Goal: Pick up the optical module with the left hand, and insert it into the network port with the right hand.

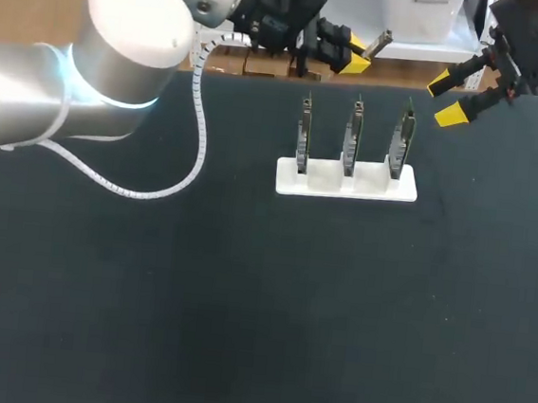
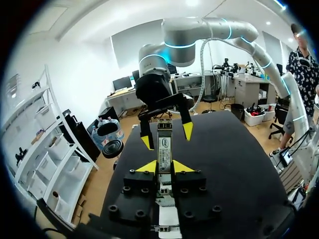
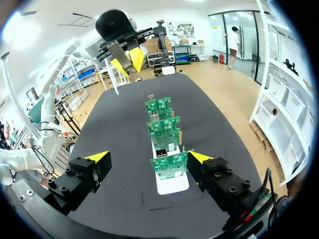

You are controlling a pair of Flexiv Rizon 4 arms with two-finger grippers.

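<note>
My left gripper (image 1: pixel 353 57) hovers over the table's far edge, shut on a slim silver optical module (image 1: pixel 381 42) that sticks out past its yellow tips. The left wrist view shows the module (image 2: pixel 164 147) clamped between the fingers of that gripper (image 2: pixel 164 167), pointing at my right gripper (image 2: pixel 167 135) just ahead. My right gripper (image 1: pixel 446 98) hangs open and empty at the far right. A white stand (image 1: pixel 347 182) carries three upright green boards (image 1: pixel 352 138) with metal ports on top. From the right wrist, the nearest board (image 3: pixel 169 164) lies ahead of my gripper (image 3: pixel 149 157).
The black table top (image 1: pixel 240 304) stretches wide in front of the stand. My left arm's white cable (image 1: pixel 200 128) loops over the table's far left. Its thick grey link (image 1: pixel 32 93) hangs above that corner.
</note>
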